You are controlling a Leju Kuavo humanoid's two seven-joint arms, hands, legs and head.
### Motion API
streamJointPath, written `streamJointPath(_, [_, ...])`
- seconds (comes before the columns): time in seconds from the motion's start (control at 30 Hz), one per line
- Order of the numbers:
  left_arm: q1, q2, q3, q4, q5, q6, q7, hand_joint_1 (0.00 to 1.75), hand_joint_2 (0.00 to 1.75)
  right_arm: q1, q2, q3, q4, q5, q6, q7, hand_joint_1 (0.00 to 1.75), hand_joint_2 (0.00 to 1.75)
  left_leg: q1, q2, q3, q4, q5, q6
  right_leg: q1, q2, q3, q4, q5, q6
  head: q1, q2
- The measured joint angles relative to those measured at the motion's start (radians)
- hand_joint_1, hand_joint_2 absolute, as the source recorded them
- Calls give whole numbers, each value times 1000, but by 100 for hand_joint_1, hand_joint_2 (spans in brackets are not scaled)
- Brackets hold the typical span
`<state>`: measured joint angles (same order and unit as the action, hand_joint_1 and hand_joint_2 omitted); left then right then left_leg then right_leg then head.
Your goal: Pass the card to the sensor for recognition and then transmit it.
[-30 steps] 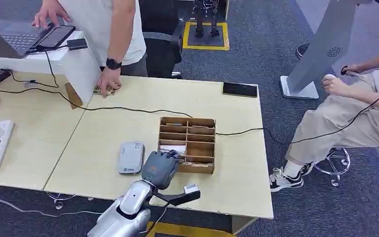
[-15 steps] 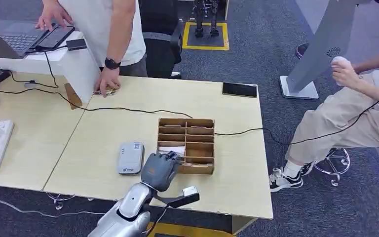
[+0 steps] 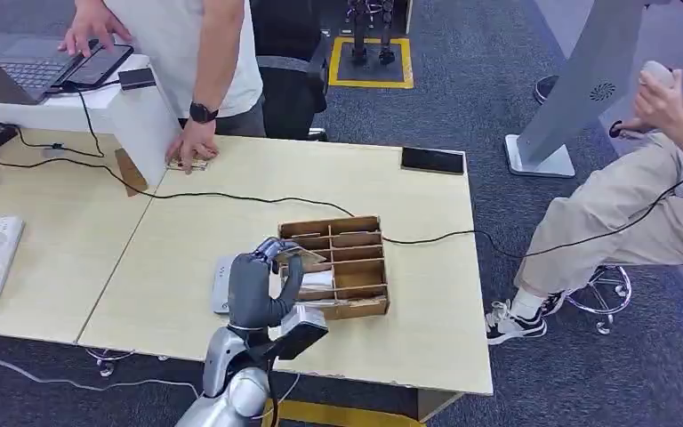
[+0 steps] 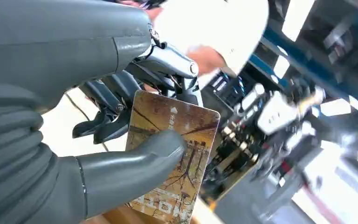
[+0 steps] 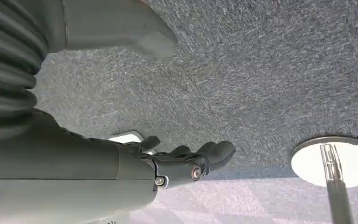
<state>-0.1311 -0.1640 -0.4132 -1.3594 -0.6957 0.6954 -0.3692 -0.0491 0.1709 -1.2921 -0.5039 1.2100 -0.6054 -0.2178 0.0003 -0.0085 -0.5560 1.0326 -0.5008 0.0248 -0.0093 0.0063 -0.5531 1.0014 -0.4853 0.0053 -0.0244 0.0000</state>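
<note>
Since a second ago the left hand [image 3: 262,286] has risen from the front edge of the wooden organiser [image 3: 345,267] and now stands raised above the worktop [image 3: 231,222], wrist upright, with a card [image 3: 301,256] pinched at its top. From the left wrist the card [image 4: 175,154] shows as a brown printed card with a tree-like pattern, clamped between the thick grey thumb [image 4: 135,163] on its face and the darker fingers [image 4: 107,107] behind it. In the head view the card sits over the near left compartments of the organiser, lifted clear of them, and the organiser itself now lies slightly turned compared with the earlier frames. A grey card reader [image 3: 223,285] lies flat on the worktop just left of the organiser, partly hidden behind the raised hand. A black cable [image 3: 231,197] crosses the worktop behind the organiser, and a dark phone [image 3: 432,161] rests near the far right corner. One person stands at the far side with a hand [image 3: 194,144] pressed on the worktop; another sits to the right and has lifted a pale object higher than before. The right hand [image 5: 186,161] hangs over grey carpet, fingers loosely apart and holding nothing, near a round chrome chair base [image 5: 335,161].
</note>
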Motion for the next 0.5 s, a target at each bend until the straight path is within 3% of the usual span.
streamJointPath(0.33, [4, -13, 4, -141, 275, -52, -9, 175, 175, 3, 19, 0, -14, 7, 0, 11, 0, 175, 0, 0, 0, 0, 0, 0, 0, 0, 0, 0, 0, 0, 0, 0])
streamJointPath(0.5, [-41, -13, 24, -151, 365, -94, 37, 175, 175, 2, 20, 2, -11, 19, -5, 11, 0, 175, 0, 0, 0, 0, 0, 0, 0, 0, 0, 0, 0, 0, 0, 0])
